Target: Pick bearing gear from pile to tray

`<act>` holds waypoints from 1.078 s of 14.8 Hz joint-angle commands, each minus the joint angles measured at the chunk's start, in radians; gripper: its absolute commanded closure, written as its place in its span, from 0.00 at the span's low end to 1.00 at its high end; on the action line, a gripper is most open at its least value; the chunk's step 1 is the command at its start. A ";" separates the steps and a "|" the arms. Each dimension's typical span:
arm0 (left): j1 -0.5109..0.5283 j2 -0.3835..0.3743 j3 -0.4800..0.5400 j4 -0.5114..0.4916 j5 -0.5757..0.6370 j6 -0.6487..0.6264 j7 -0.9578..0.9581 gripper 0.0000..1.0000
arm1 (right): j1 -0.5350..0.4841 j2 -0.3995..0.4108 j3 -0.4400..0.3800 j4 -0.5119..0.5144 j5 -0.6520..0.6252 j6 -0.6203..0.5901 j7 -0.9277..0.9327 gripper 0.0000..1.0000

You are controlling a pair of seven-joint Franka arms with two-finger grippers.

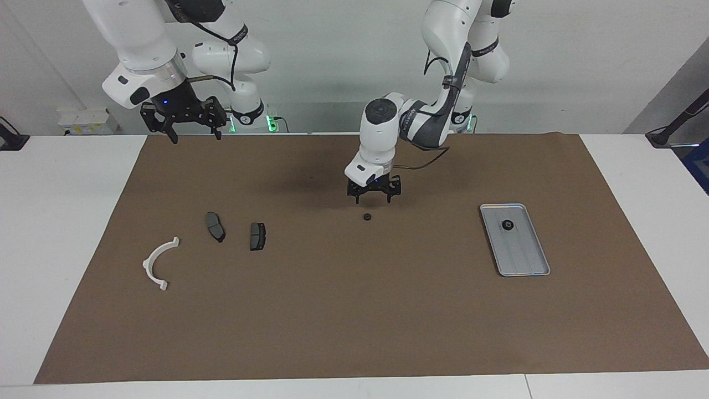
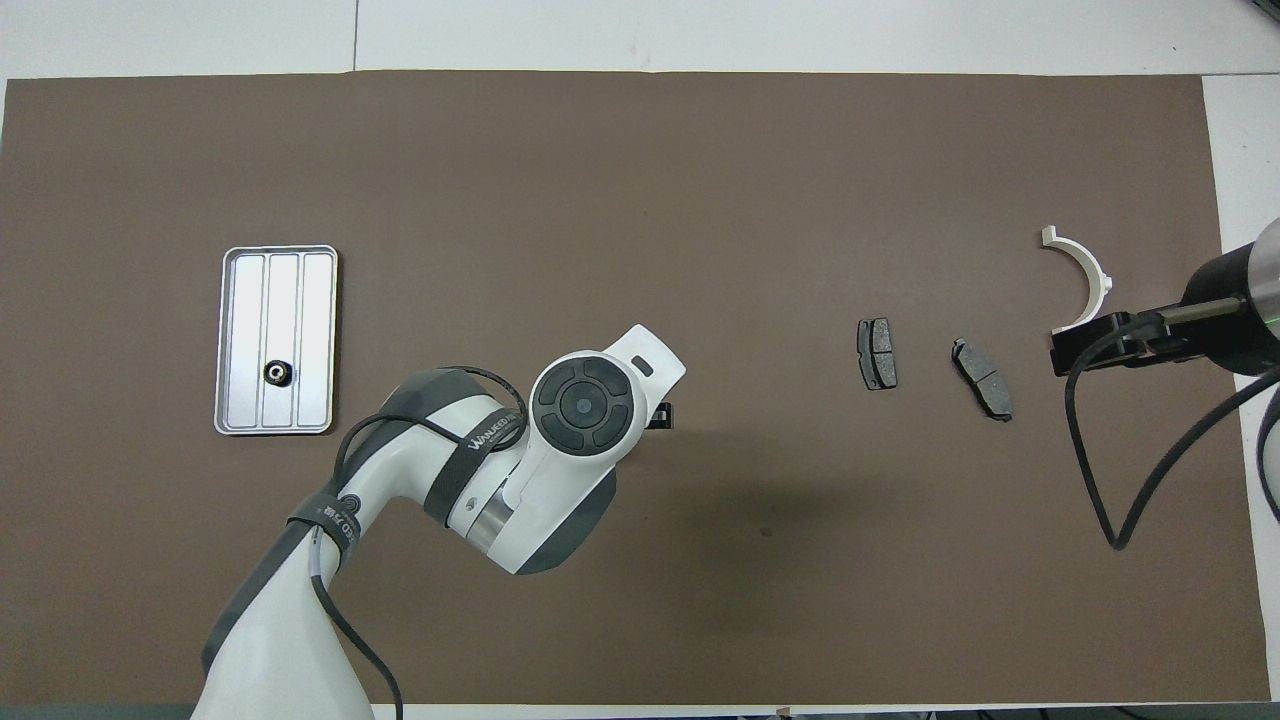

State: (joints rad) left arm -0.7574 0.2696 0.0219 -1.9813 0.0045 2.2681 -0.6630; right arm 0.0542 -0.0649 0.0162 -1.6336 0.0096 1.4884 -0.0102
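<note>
A brown mat point(image 1: 354, 310) covers the white counter point(image 1: 66, 221). Toward the left arm's end, the silver tray point(image 1: 526, 260) holds one small black bearing gear point(image 1: 507, 224) at the end of its floor nearer the robots. White arc point(image 1: 158, 261) and two grey brake pads point(image 1: 215, 226) point(image 1: 257, 236) lie toward the right arm's end. A second black gear point(image 1: 366, 216) sits loose mid-mat. The left claw point(image 1: 372, 194) hovers over it, spread wide, empty. The right claw point(image 1: 185, 128) hangs high over the mat's edge, wide, empty.
</note>
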 commanded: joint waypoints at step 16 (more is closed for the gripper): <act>-0.033 0.103 0.030 0.038 0.045 0.094 -0.018 0.05 | -0.019 -0.004 0.015 -0.022 -0.060 0.049 -0.004 0.00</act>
State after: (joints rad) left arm -0.7704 0.3555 0.0317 -1.9607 0.0260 2.3480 -0.6676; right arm 0.0470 -0.0583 0.0180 -1.6386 -0.0337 1.5122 -0.0102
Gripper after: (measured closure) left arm 0.000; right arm 0.000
